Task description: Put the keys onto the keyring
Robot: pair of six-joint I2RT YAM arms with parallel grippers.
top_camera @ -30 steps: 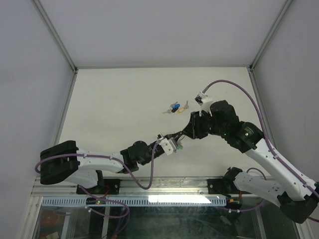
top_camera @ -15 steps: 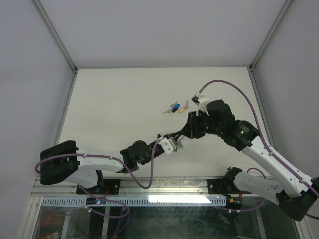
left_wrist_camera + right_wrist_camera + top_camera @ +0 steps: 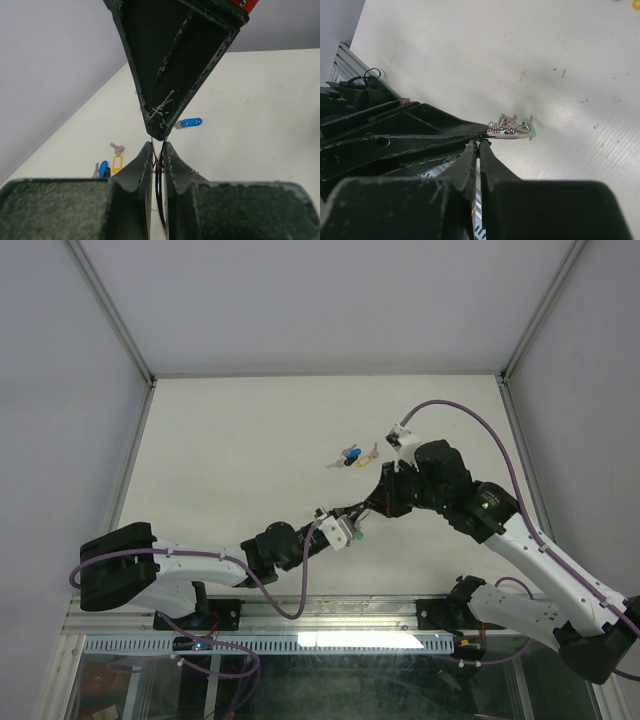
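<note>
The keyring [image 3: 512, 131] is a thin wire ring with a bunch of green-headed and silver keys, held well above the table. My left gripper [image 3: 158, 145] is shut on its wire [image 3: 159, 180]. My right gripper [image 3: 479, 143] is shut too, its tips meeting the left tips on the ring; it looms over the left fingers in the left wrist view [image 3: 157, 134]. In the top view both grippers meet near the front centre [image 3: 356, 520]. The loose keys lie together farther back: yellow [image 3: 365, 461], blue [image 3: 350, 454], grey [image 3: 334, 464]. They also show in the left wrist view, yellow [image 3: 117, 163], blue [image 3: 103, 169], grey [image 3: 117, 148].
Another small blue-headed key [image 3: 190, 122] lies alone on the white table [image 3: 230, 440] beyond the grippers. Grey walls close in the table on the left, back and right. A metal rail [image 3: 330, 612] runs along the near edge by the arm bases.
The right arm's wrist has shifted slightly left and the joined grippers with the keyring have hardly moved. The loose keys have not moved.
</note>
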